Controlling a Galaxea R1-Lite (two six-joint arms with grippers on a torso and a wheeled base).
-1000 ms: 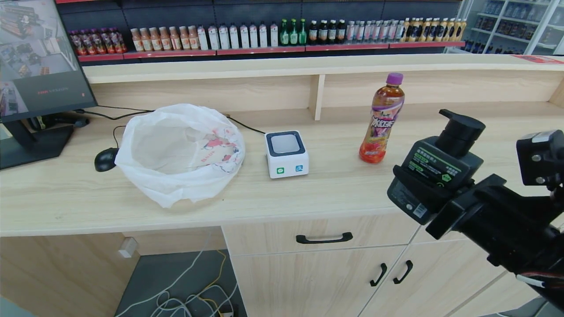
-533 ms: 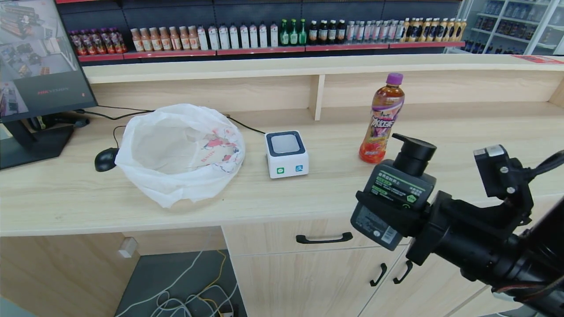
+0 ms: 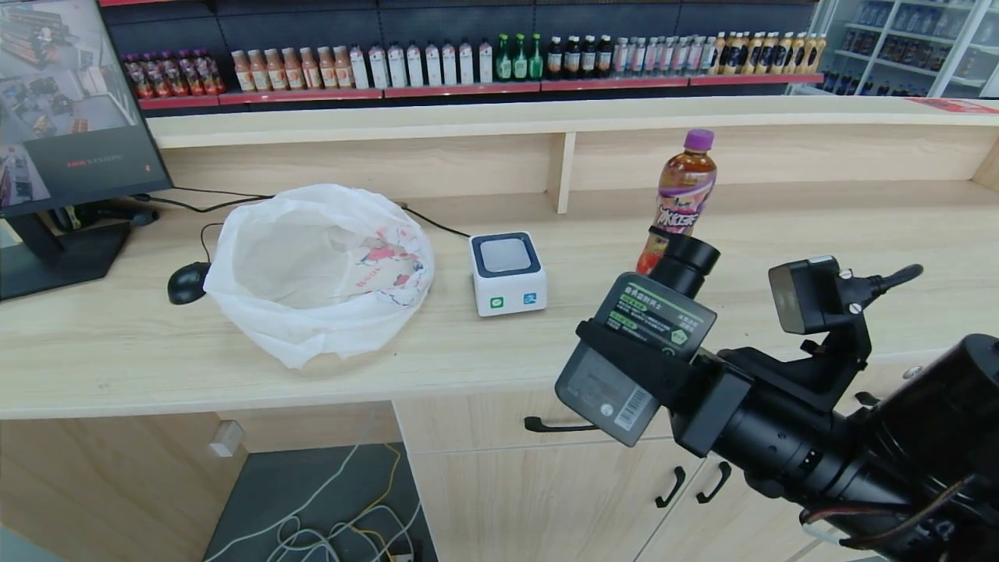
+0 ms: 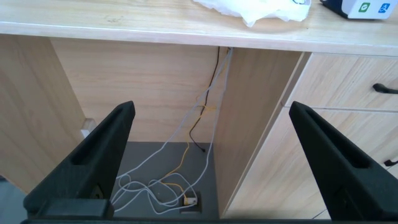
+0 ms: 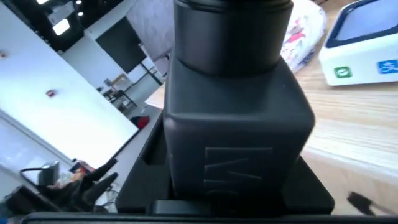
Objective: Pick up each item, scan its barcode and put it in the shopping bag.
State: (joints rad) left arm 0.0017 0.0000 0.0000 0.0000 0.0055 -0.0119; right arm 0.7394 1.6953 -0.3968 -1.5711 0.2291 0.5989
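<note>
Black pump bottle (image 3: 657, 318) is hanging tilted in R gripper (image 3: 663, 376), jaws pinching its body, over the front edge of the counter (image 3: 117, 351), pump head pointing away from robot. L gripper (image 4: 211, 168) is hovering low before the open bay w/ floor cables (image 4: 163, 184), fingers spread wide, nothing btwn them. Farther back, scanner (image 3: 507, 273) is sitting btwn open shopping bag (image 3: 320, 269) on its left and upright drink bottle (image 3: 685, 187) to the right, apart from both.
</note>
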